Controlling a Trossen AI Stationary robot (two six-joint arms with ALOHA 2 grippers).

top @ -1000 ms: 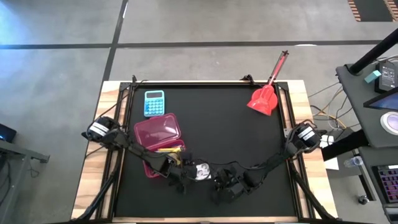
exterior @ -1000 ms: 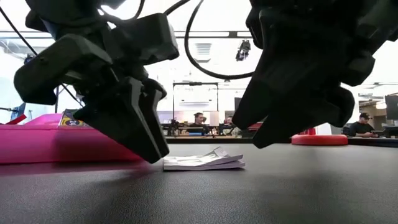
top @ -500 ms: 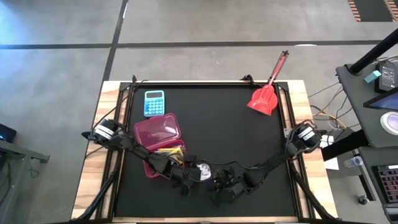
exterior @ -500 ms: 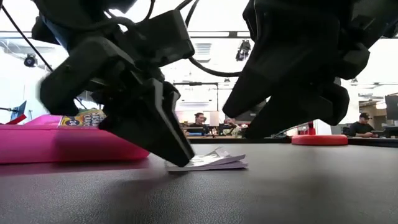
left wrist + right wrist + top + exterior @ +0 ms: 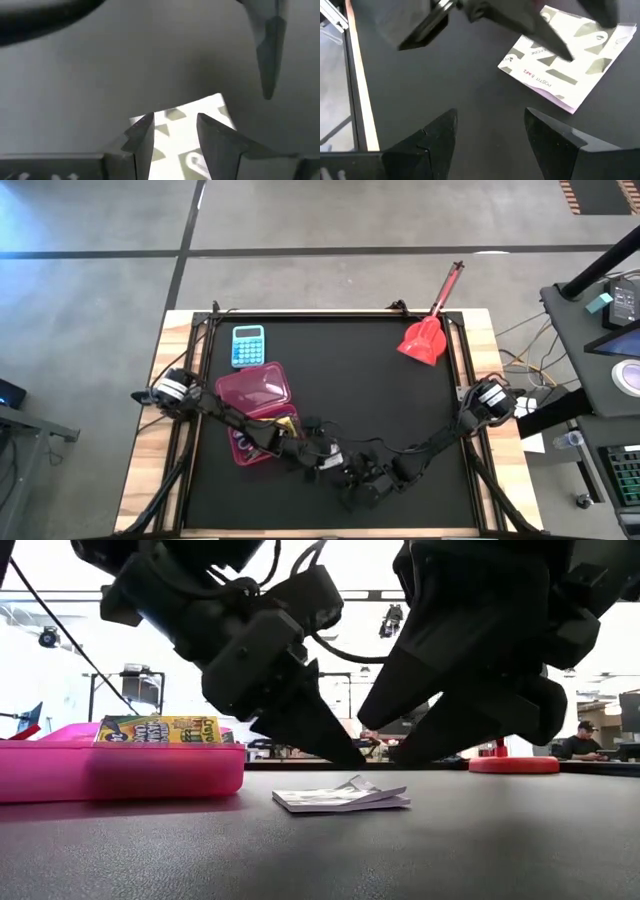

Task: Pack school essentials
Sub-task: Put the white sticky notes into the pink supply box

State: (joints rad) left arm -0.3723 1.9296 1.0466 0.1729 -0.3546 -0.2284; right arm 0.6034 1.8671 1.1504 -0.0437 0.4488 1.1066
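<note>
Near front edge of the black mat (image 5: 400, 400): my right gripper (image 5: 487, 137) hovers low with fingers spread and nothing between them, just beside a small white printed packet (image 5: 342, 799) that lies flat on the mat, so I judge it is standing by. The left gripper (image 5: 174, 131) reaches over the same packet, fingers parted and straddling it, not yet closed; I read this as lining up a pinch on a thin, flat item that may slide rather than lift. Both grippers crowd this spot, so room here is tight. Further back toward the left edge, the open pink case (image 5: 258, 412) holds the crayon box (image 5: 160, 730) and some pencils. Beyond it, a blue calculator (image 5: 248, 345) sits near the far-left corner. A red scoop (image 5: 428, 330) overhangs the far-right corner; the middle of the mat gives free travel.
</note>
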